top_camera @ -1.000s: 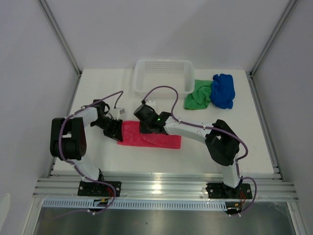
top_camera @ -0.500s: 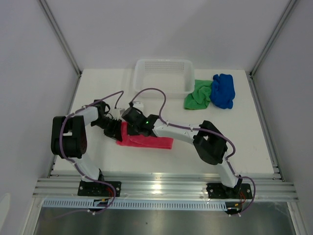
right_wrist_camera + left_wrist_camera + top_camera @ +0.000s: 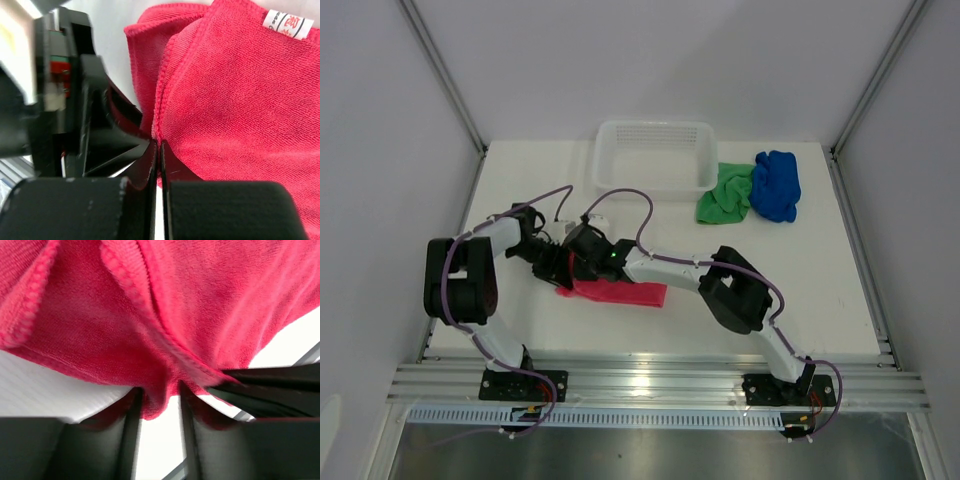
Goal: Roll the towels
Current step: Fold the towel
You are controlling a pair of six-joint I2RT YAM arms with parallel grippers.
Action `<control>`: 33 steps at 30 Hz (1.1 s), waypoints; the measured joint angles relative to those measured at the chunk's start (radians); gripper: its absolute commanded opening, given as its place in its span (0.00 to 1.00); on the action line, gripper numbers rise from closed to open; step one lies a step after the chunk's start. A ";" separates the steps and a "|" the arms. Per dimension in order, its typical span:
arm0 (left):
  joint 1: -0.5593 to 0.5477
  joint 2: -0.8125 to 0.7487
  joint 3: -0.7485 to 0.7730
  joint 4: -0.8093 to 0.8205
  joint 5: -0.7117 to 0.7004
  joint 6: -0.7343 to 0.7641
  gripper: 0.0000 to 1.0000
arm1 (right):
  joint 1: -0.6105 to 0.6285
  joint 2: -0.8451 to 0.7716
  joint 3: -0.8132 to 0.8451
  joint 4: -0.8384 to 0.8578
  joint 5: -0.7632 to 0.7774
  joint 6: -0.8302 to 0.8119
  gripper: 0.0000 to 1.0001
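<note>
The pink towel (image 3: 620, 292) lies folded in a short band near the table's front left. My right gripper (image 3: 582, 256) is at its left end, shut on the towel's hemmed edge (image 3: 165, 107), and a sliver of pink shows between its jaws (image 3: 159, 146). My left gripper (image 3: 558, 266) sits just to the left, nose to nose with the right. A bunched fold of the pink towel (image 3: 159, 399) is pinched between its fingers (image 3: 131, 435). The towel's white tag (image 3: 288, 23) faces up. The green towel (image 3: 725, 195) and the blue towel (image 3: 777, 185) lie crumpled at the back right.
A white mesh basket (image 3: 655, 130) stands at the back centre, with the green towel touching its right corner. The right arm's elbow (image 3: 735, 290) stretches across the table's front middle. The left arm's black body (image 3: 70, 100) fills the left of the right wrist view.
My right gripper has travelled left with the towel's edge, folding the pink towel over itself into a shorter band. The left gripper has stayed at the towel's left end.
</note>
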 measured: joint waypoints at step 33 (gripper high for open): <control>-0.162 -0.003 0.203 -0.071 -0.190 -0.076 0.58 | -0.300 -0.623 -0.670 0.063 0.006 -0.098 0.41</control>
